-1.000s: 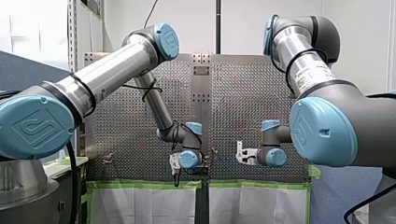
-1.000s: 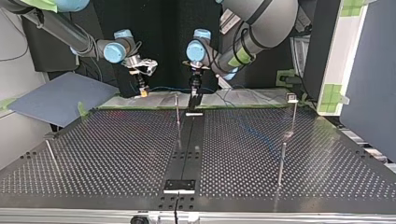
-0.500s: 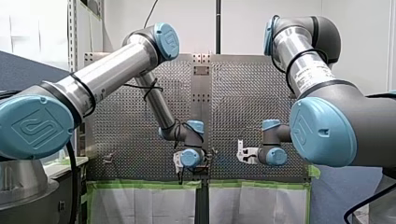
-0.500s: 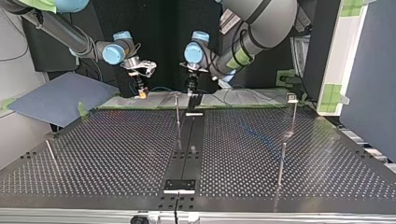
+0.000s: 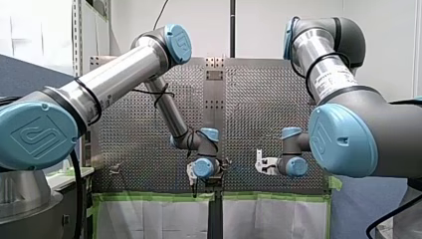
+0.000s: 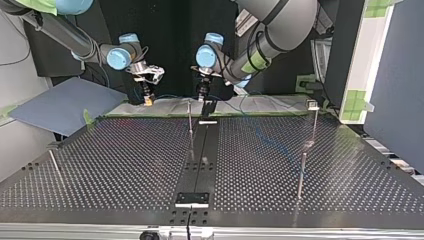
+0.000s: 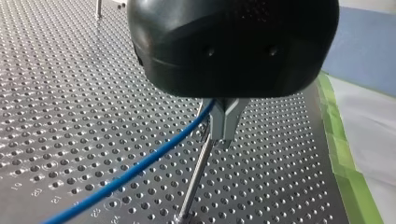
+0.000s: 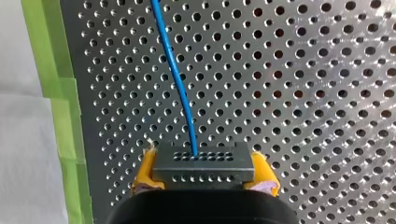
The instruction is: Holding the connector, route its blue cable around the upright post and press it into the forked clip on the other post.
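In the right wrist view my right gripper (image 8: 203,179) is shut, its yellow pads (image 8: 145,173) clamping a dark grey connector (image 8: 203,164). The blue cable (image 8: 176,77) leaves the connector and runs ahead over the perforated plate. In the left wrist view my left gripper (image 7: 224,137) has its metal fingers (image 7: 219,122) shut on the blue cable (image 7: 140,165), which trails off beside them. A thin upright post (image 7: 195,179) stands just under those fingers. In the top view my right gripper (image 6: 147,98) hangs left of my left gripper (image 6: 202,95), both at the table's far edge near the post (image 6: 190,117).
A post with a forked clip (image 6: 313,106) stands at the top view's right, a plain post (image 6: 301,172) nearer the camera, and another post (image 6: 54,165) at the left. Green tape (image 8: 60,107) edges the plate; a black strip (image 6: 199,160) runs down its middle.
In the top view both grippers have shifted left; my left gripper also rose slightly. Both keep their hold.
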You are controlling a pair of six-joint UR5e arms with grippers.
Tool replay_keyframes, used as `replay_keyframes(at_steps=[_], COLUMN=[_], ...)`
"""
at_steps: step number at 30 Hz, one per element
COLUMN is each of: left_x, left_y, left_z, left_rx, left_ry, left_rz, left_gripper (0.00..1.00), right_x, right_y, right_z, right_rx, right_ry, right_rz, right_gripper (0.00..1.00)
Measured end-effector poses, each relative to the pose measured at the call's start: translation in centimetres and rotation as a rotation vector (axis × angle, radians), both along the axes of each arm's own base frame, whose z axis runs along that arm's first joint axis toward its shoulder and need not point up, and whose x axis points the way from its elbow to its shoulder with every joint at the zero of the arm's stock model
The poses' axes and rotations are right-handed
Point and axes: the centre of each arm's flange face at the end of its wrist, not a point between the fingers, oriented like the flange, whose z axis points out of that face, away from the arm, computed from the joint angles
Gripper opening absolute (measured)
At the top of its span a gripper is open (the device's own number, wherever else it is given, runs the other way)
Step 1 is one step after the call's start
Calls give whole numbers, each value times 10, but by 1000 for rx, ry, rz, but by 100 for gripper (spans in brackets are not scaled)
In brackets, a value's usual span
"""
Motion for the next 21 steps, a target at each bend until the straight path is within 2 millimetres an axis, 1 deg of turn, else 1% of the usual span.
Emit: replay_keyframes(at_steps=[11,21], left_x=[0,10], left_y=[-1,-1], left_z=[0,4], left_rx=[-15,-58], left_ry=[6,6], left_rz=[-11,-24], left_gripper=[0,0], right_x=[-1,6], right_y=[-1,-3], right_z=[0,3], right_rx=[-1,-14], right_ry=[0,-4], right_rz=[-2,15], right_gripper=[0,0])
